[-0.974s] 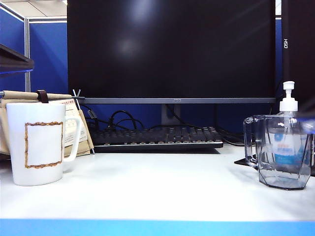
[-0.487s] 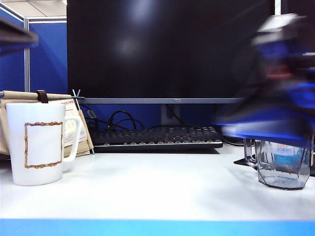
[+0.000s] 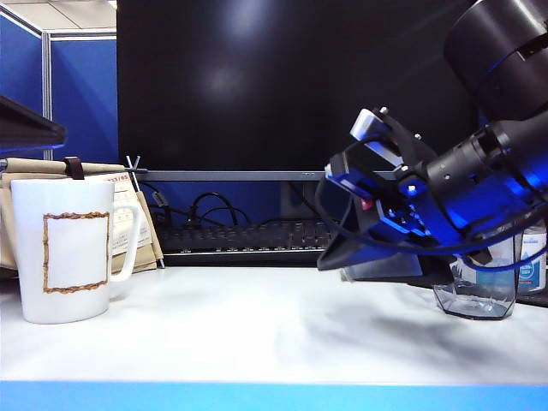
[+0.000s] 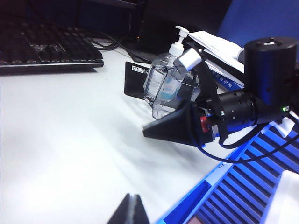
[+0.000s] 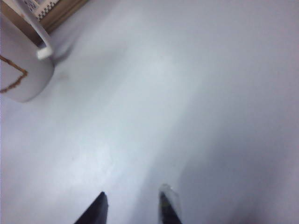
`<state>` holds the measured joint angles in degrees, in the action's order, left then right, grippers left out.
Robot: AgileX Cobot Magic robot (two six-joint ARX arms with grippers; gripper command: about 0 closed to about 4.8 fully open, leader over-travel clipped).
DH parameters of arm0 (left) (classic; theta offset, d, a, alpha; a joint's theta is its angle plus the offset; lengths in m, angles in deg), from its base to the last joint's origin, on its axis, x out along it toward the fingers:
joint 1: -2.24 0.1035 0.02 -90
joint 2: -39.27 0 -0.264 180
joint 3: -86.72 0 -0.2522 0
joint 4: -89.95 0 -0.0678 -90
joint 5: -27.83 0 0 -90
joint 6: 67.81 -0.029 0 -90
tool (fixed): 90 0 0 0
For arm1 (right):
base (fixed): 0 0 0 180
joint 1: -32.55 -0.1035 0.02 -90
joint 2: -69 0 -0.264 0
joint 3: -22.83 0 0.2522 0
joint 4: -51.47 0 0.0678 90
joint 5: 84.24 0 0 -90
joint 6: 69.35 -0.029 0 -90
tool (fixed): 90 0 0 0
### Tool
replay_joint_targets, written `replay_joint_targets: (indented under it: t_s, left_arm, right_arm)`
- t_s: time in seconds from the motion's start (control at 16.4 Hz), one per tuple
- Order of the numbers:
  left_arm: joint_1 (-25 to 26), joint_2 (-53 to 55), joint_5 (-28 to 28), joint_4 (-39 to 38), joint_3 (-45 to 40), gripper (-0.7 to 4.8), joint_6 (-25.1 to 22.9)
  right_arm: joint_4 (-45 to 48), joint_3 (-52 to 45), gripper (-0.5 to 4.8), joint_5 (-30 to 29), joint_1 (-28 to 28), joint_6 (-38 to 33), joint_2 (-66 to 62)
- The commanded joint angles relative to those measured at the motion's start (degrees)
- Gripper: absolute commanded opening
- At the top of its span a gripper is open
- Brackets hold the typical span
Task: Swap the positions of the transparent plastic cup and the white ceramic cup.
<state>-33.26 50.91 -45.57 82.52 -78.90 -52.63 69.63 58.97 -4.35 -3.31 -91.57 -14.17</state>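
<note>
Right side of the exterior view first: the right gripper (image 3: 330, 259) is down low over the surface (image 3: 257, 334), angled toward the middle, with its dark tips just above the white top. From its own wrist camera, the right gripper (image 5: 133, 206) shows its jaws standing a narrow gap apart with nothing between them, only bare surface below.

The transparent plastic cup (image 3: 476, 296) is at the far right of the surface, and the arm covers it so that only its faceted base shows. The left wrist camera gives the better angle. There the transparent plastic cup (image 4: 160, 95) stands upright just beside the right gripper (image 4: 145, 133), on its far side. Whether they touch, I cannot tell. The pump bottle (image 4: 176, 52) is right behind the cup, and its label (image 3: 531, 267) peeks out at the edge of the exterior view.

On the other side, the white ceramic cup (image 3: 64, 248) sits upright at the far left of the surface, handle pointing toward the middle, well apart from the clear one. The right wrist camera catches the white ceramic cup (image 5: 21, 70) too, some way ahead of the tips.

The left gripper (image 4: 132, 211) hangs above the surface with its jaws pressed together, holding nothing.

At the back stand the keyboard (image 3: 248, 240) and the dark monitor (image 3: 291, 86).
</note>
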Motion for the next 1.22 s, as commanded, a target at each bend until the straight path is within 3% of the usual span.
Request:
replay_joint_targets:
  t_s: [0.06,0.49,0.91,1.22]
  left_arm:
    - [0.0,0.0,-0.15,0.85,0.2,-0.06,-1.7]
    - [0.0,0.0,-0.35,1.05,0.28,-0.06,-2.73]
    - [0.02,-0.02,-1.38,1.01,0.28,-0.06,-2.82]
    - [0.02,-0.04,-1.4,1.01,0.28,-0.06,-3.21]
  right_arm:
    - [-2.64,-0.07,1.44,2.05,1.79,1.29,0.55]
    - [-12.59,-0.09,1.44,2.97,6.21,3.37,4.7]
    - [-28.5,-0.11,1.44,19.98,6.49,7.93,16.33]
    - [-33.03,-0.11,1.44,31.43,6.54,10.23,19.19]
